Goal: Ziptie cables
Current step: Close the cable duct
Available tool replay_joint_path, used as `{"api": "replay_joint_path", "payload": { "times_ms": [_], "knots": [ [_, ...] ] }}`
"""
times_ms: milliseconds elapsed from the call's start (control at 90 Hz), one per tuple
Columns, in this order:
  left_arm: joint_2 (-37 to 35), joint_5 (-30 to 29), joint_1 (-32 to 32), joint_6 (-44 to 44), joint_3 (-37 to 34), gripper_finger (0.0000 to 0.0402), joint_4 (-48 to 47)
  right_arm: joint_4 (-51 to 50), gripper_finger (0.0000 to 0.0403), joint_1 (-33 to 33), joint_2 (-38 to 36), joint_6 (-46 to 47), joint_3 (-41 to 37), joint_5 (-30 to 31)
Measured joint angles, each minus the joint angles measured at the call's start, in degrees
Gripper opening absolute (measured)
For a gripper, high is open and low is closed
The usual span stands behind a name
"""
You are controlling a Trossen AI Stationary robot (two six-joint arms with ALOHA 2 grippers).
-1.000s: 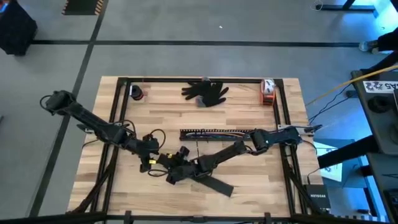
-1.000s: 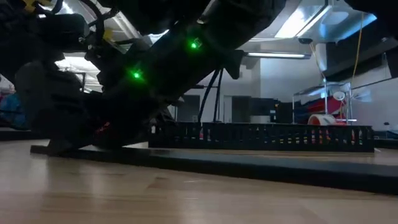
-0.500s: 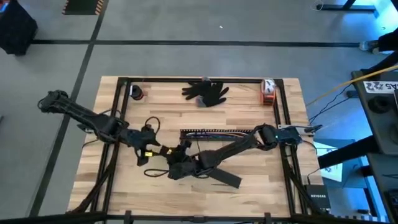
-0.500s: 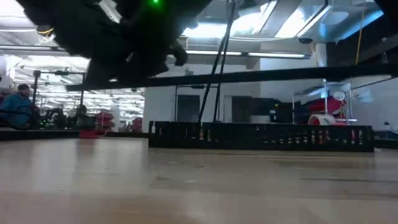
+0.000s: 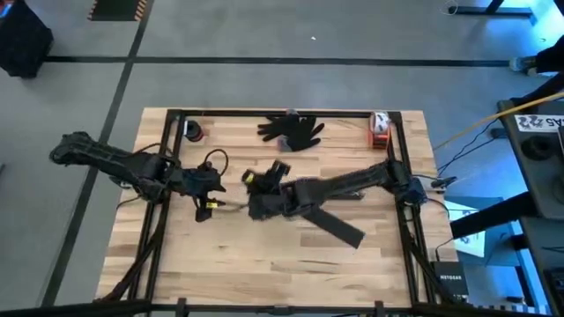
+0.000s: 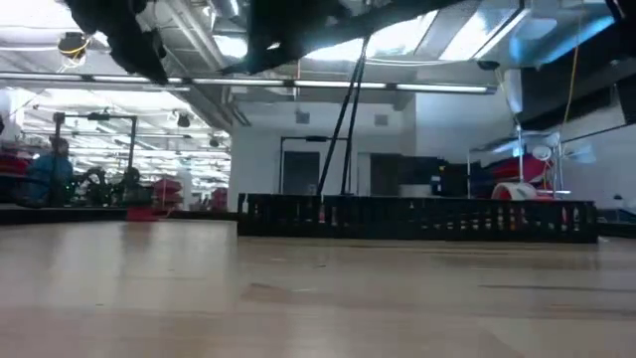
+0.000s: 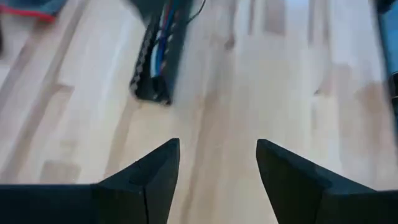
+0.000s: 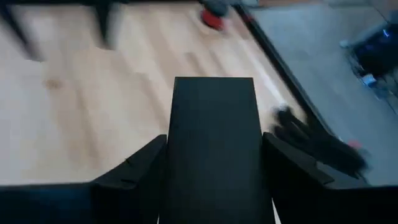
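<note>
The cables (image 7: 163,37), coloured wires, lie inside a black slotted duct (image 7: 152,59) on the wooden table; the low view shows the duct (image 6: 417,217) resting flat across the table's middle. In the high view my right arm covers most of it. My right gripper (image 8: 214,180) is shut on a long flat black bar (image 5: 339,224) above the table's middle. My left gripper (image 7: 217,155) stands open over bare wood, left of the bar (image 5: 216,187), with nothing between its fingers. My right gripper pinches the black bar by its two long edges (image 8: 180,168), one finger on each side. The bar runs lengthwise between the fingers, with one end (image 8: 214,84) sticking out ahead of them. It is lifted clear of the table, and its long free part (image 5: 352,233) trails toward the near right.
A black glove (image 5: 293,130) lies at the far edge, with a red object (image 5: 194,132) at the far left and an orange-white object (image 5: 380,128) at the far right. Black frame rails (image 5: 167,176) run along the table's sides. People (image 6: 50,169) show in the room behind.
My right gripper has risen and gone toward the far edge with the black bar, which lay on the table near the front and now hangs clear of it. My left gripper has also moved toward the far edge.
</note>
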Motion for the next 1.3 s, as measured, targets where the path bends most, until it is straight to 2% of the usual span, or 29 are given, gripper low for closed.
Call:
{"api": "replay_joint_path", "payload": {
  "times_ms": [200, 478, 733, 856, 989, 1111, 1156, 1300],
  "knots": [
    [3.1, 0.3, 2.9, 5.0, -4.2, 0.0208, 7.3, -10.4, 0.0221, -4.5, -5.3, 1.4, -0.1, -0.5],
    [18.0, 5.7, 7.8, 15.6, -6.1, 0.0208, 27.4, -20.8, 0.0221, -10.2, -12.6, -0.4, -0.4, -0.7],
    [31.7, 7.6, 13.2, 19.1, -5.8, 0.0206, 39.8, -22.1, 0.0221, -15.2, -15.9, -8.1, -0.4, -1.2],
    [35.5, 9.3, 14.4, 18.9, -5.5, 0.0176, 43.3, -21.8, 0.0221, -17.8, -16.3, -12.8, -0.4, -3.2],
    [37.5, 9.3, 14.6, 17.4, -5.5, 0.0103, 43.2, -19.4, 0.0221, -20.2, -16.2, -17.2, -0.4, -7.8],
    [36.3, 9.3, 13.5, 14.7, -5.4, 0.0022, 39.7, -15.6, 0.0221, -21.9, -16.2, -19.8, -0.4, -12.4],
    [35.1, 9.4, 12.8, 13.2, -5.4, 0.0010, 36.9, -14.8, 0.0221, -22.2, -16.2, -20.4, -0.4, -14.0],
    [30.3, 8.7, 9.1, 8.3, -5.4, 0.0010, 23.4, -13.9, 0.0221, -22.1, -16.2, -22.3, -0.8, -16.1]
  ]
}}
